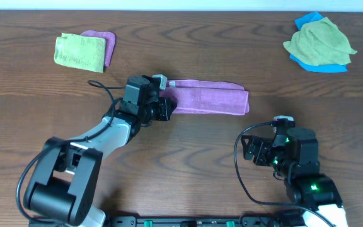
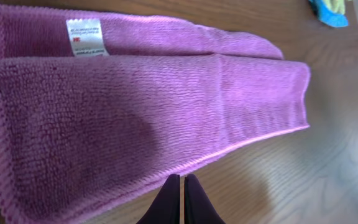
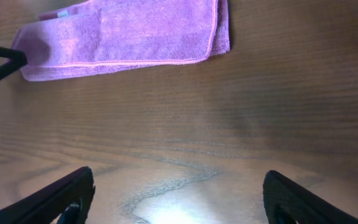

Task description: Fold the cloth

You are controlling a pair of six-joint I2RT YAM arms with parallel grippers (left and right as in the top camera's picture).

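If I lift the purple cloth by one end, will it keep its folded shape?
Probably not: the purple cloth lies in limp, flat layers, so it would likely droop and unfold. Its fuzzy pile should resist slipping. Pushed, it would probably bunch up.

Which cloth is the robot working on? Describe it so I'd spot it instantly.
Look at the middle of the wooden table, between the folded green cloth and the crumpled green one. There lies a lilac cloth, folded into a long strip, with a small white label at its left end. Unlike the other purple cloth, it lies alone, with nothing green on top.
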